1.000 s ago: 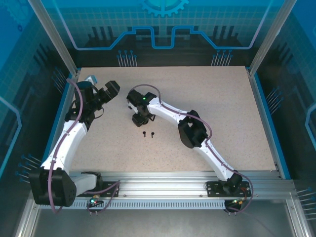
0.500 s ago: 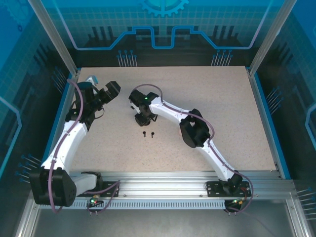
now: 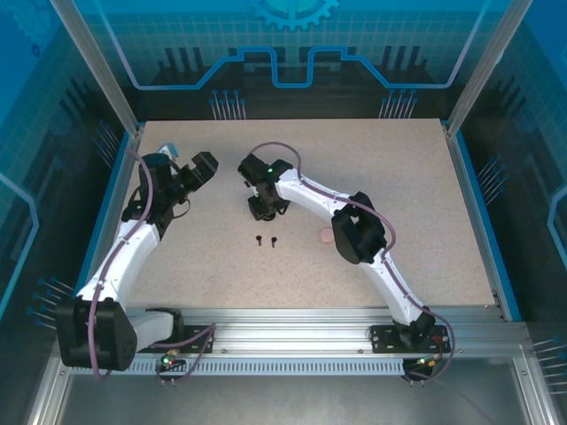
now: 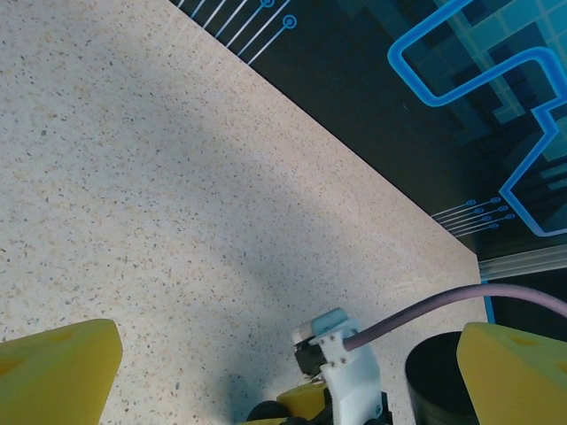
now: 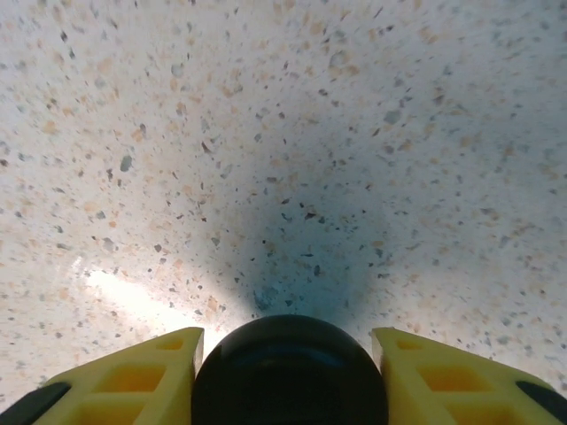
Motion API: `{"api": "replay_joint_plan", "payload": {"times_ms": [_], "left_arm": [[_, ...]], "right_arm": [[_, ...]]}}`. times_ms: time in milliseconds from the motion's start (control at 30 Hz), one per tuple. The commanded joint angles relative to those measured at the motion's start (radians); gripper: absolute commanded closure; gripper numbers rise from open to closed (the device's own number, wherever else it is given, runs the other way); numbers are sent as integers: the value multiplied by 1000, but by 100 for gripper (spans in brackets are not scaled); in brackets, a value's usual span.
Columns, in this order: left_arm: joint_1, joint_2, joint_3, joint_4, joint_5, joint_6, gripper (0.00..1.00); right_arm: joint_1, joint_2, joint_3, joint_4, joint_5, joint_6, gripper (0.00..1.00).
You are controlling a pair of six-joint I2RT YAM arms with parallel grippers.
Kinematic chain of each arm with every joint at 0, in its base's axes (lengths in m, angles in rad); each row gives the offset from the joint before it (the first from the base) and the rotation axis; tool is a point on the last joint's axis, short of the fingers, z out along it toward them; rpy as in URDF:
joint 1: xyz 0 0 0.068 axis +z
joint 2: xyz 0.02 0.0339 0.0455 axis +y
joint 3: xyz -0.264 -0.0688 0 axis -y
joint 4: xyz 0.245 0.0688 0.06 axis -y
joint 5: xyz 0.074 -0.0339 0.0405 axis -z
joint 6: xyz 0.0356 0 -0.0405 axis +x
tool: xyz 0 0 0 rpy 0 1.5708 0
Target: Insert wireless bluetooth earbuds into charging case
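On the left half of the speckled beige table [image 3: 416, 186], a little short of the middle between its far and near edges, we see the right gripper [image 3: 263, 211] pointing down at the surface with a black round charging case [image 3: 263, 213] under its tip. In the right wrist view the right gripper [image 5: 285, 338] has one yellow finger [image 5: 124, 381] on each side of that case [image 5: 290, 372], and both fingers sit tight against the case's curved sides, so we read this as a grip at a medium width. We cannot tell whether the case rests on the table or hangs just above it; its dark shadow falls on the surface just ahead of it.

Two tiny black stemmed earbuds [image 3: 258, 241] lie side by side on the bare table, near the case on its near-edge side and apart from it and from the gripper. Nothing touches them.

Near the left edge, closer to the far left corner, the left gripper [image 3: 190, 168] hangs over the table. In its own wrist view the left gripper [image 4: 288, 354] has its yellow fingers [image 4: 53, 372] spread wide with nothing between them; beyond them we see a white arm part [image 4: 345, 376] carrying a purple cable [image 4: 425, 310].

A small pale pink rounded thing [image 3: 325, 235] shows just beside the right arm's elbow, right of the earbuds; we cannot tell what it is.
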Motion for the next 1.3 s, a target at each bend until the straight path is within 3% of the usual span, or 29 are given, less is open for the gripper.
{"api": "replay_joint_plan", "payload": {"times_ms": [0, 267, 667, 900, 1167, 1267], "left_arm": [[-37, -20, -3, 31, 2, -14, 1], [-126, -20, -7, 49, 30, 30, 1], [-165, -23, -85, 171, 102, 47, 1], [-184, 66, -175, 385, 150, 25, 1], [-205, 238, -222, 684, 181, -105, 1], [-213, 268, -225, 721, 192, -109, 1]], "right_arm": [[-14, -63, -15, -17, 27, 81, 62], [-31, -152, -68, 12, 59, 196, 63], [-84, -331, -228, 76, 113, 418, 62], [-107, -355, -268, 95, 142, 554, 62], [-137, -379, -312, 137, 164, 684, 62], [-160, -387, -324, 141, 155, 720, 62]]}}
